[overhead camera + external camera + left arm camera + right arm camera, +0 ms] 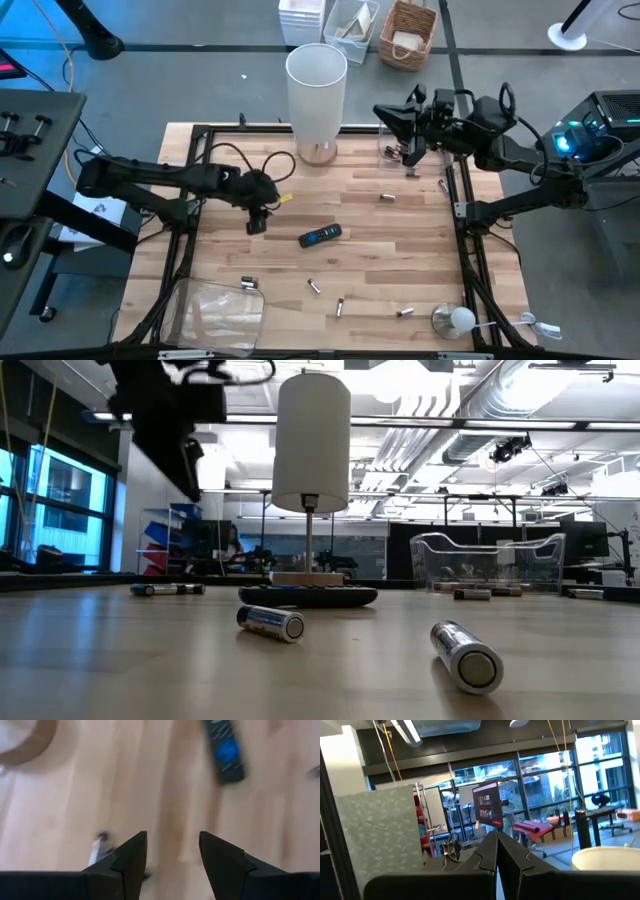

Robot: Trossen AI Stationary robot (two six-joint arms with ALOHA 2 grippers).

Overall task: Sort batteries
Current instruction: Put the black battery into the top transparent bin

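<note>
Treat the batteries (388,197) as small, rigid, smooth metal cylinders: light enough that a nudge from a finger will likely send one rolling across the wooden table (230,180), and slick enough to squirt out of a pinch that lands off-centre. You would do best to close across the middle of the barrel, fingers square to its long axis, never over the rounded ends. In the high view they lie scattered: several in the lower centre of the frame, two at lower left just beside the clear tray (218,310), a few in the upper right near the other clear bin (487,561), which the low view suggests already holds some (its contents are hard to make out through the plastic). The left gripper (172,851) hovers left of centre with its jaws spread and nothing between them, the black remote (320,236) just to its right; a battery (96,851) shows blurred beside one finger in the wrist view, half hidden, so you cannot read its type. The right gripper (497,851) is up in the upper right over the bin, fingers pressed together and holding nothing visible. The white lamp (316,88) may hide table behind it.
</note>
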